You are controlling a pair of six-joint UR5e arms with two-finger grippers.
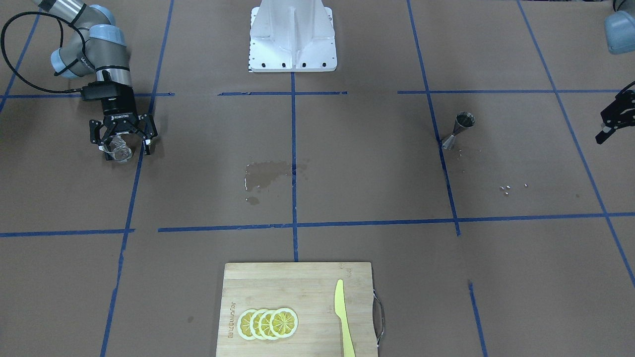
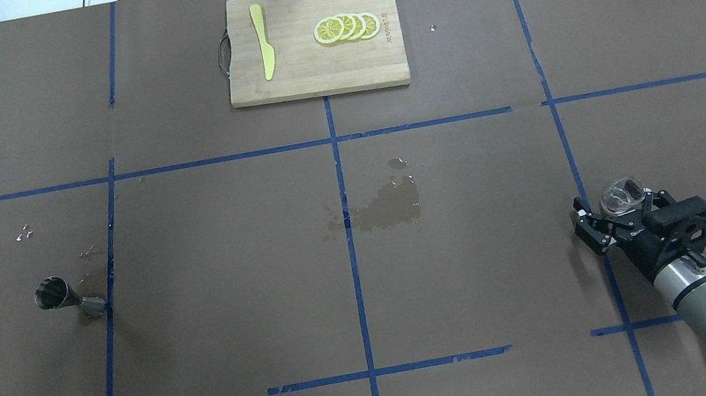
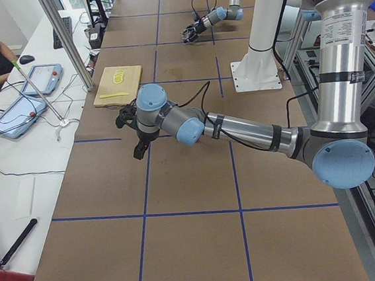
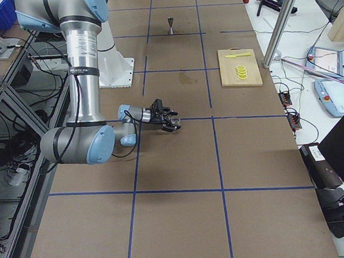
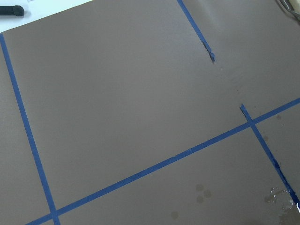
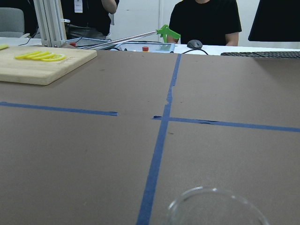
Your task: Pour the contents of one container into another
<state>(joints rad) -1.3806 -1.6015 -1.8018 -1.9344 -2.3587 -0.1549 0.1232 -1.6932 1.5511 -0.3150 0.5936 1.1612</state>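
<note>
The clear glass tumbler (image 1: 119, 148) (image 2: 621, 196) stands on the brown table on my right side. My right gripper (image 1: 124, 145) (image 2: 622, 208) reaches in low and is open, one finger on each side of the glass and a gap still showing. Only the tumbler's rim (image 6: 215, 206) shows at the bottom of the right wrist view. The silver jigger (image 1: 459, 130) (image 2: 67, 298) (image 4: 170, 25) stands upright on my left side, by a blue tape line. My left gripper (image 1: 607, 131) hangs above the table beyond the jigger, cut off by the frame edge, its visible finger splayed outward, open and empty.
A wooden cutting board (image 1: 297, 277) (image 2: 302, 76) at the far middle carries lemon slices (image 1: 268, 323) and a yellow knife (image 1: 343, 317). A wet patch (image 1: 265, 174) darkens the table centre. Small bright specks (image 1: 506, 188) lie near the jigger. The white robot base (image 1: 292, 39) is at the near edge.
</note>
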